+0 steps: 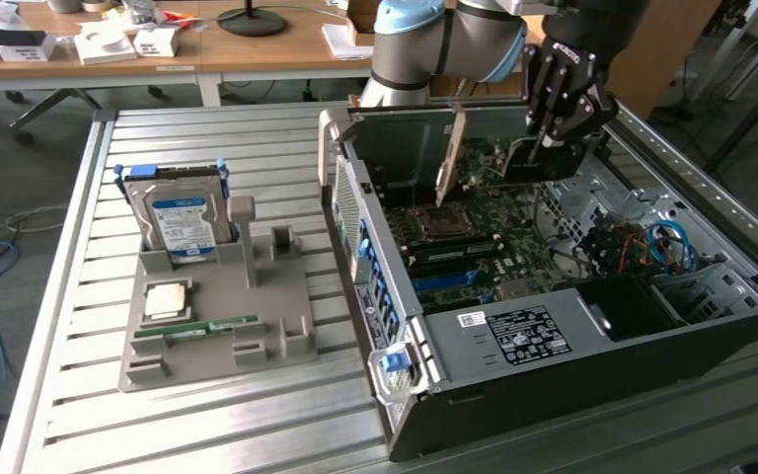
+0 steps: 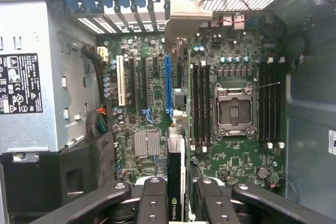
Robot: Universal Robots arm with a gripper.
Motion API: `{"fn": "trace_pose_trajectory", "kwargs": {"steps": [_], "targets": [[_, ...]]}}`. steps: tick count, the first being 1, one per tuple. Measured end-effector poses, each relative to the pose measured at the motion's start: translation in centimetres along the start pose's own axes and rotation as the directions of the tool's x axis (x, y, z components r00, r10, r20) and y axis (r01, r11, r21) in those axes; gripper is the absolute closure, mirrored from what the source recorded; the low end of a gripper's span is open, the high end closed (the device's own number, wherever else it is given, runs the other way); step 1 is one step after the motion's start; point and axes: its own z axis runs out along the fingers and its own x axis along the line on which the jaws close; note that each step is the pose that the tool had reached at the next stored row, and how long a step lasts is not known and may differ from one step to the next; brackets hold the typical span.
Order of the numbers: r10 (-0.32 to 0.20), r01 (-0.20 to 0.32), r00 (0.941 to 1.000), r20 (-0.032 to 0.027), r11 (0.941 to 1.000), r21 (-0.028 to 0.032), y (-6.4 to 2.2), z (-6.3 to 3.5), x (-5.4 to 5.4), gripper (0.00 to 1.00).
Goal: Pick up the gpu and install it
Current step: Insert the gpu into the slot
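Observation:
The gpu [image 1: 540,163] is a thin dark card standing on edge inside the open computer case [image 1: 511,336], over the motherboard [image 1: 485,247]. A narrow pale bracket [image 1: 452,153] rises at the card's end. My gripper [image 1: 553,136] comes down from above and is shut on the card's upper edge. In the wrist view the gpu [image 2: 176,171] runs edge-on between my black fingers [image 2: 152,200], just beside and in line with the long blue slot [image 2: 168,87]. I cannot tell whether the card's lower edge touches a slot.
A grey holder [image 1: 221,316] on the slatted metal table at the exterior view's left carries a blue-labelled hard drive [image 1: 185,222], a square chip [image 1: 169,299] and a green memory stick [image 1: 201,328]. The CPU socket [image 2: 233,111], black memory slots [image 2: 199,103] and case walls surround the card.

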Motion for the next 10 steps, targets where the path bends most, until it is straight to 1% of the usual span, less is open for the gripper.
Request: {"fn": "trace_pose_trajectory", "kwargs": {"steps": [10], "targets": [[0.0,0.0,1.0,0.0001,1.0,0.0003,0.03,0.6,-0.01,0.74]]}}
